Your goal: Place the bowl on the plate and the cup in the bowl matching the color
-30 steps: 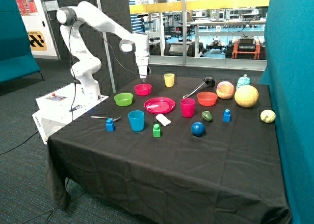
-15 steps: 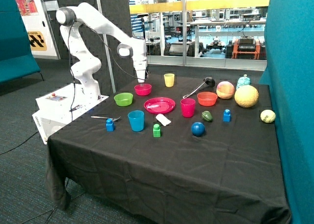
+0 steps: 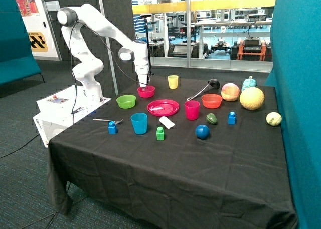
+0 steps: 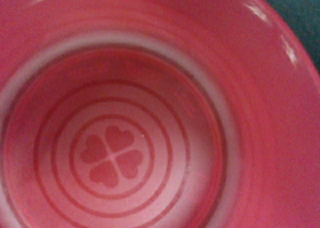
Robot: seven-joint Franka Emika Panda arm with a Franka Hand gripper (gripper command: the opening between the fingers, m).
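The magenta-pink bowl stands on the black cloth behind the pink plate. The gripper is down at the bowl's far rim, touching or just above it. In the wrist view the bowl's inside fills the picture, with a clover mark on its floor; no fingers show there. The plate lies flat and bare between the bowl and the front row of things. The pink cup stands upright beside the plate, on the side away from the arm's base.
A green bowl sits beside the pink bowl, a yellow cup behind. A blue cup, blocks, a fork, an orange bowl, a ladle, a blue ball and toy fruit stand around.
The arm has come down and slightly toward its base, bringing the gripper from above the pink bowl to its rim. Nothing on the table has moved.
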